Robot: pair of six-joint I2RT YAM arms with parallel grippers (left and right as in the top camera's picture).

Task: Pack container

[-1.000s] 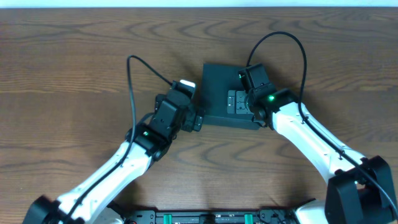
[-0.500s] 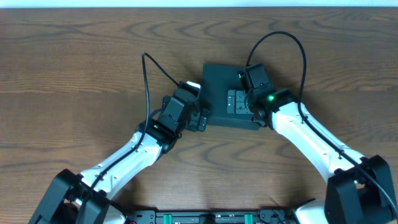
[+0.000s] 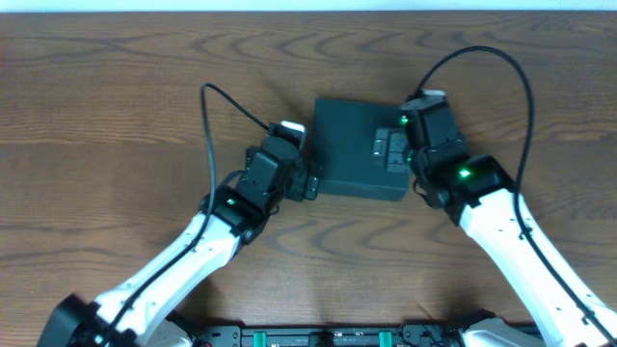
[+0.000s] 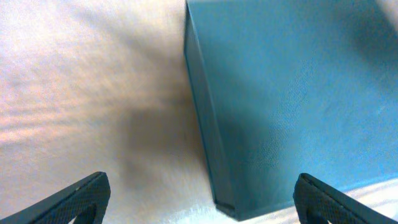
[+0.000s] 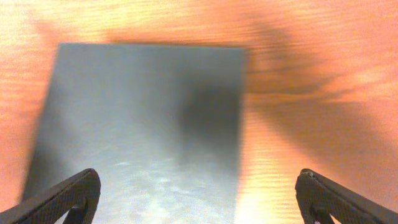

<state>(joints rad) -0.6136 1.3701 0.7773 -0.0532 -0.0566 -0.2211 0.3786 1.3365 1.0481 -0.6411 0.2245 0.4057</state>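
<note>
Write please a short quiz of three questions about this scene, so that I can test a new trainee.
1. True or false: the lid of the container stands open.
2. Choose one. The right arm's fingers are: A) above the top of the container, B) clamped on a side wall of the container, C) far from the container, off to the left.
3. Short answer: are the left arm's fingers open or shut, and do they hold anything?

Key: 1 false, the lid lies shut and flat; 2 A; 3 open, holding nothing, beside the container's near left corner.
</note>
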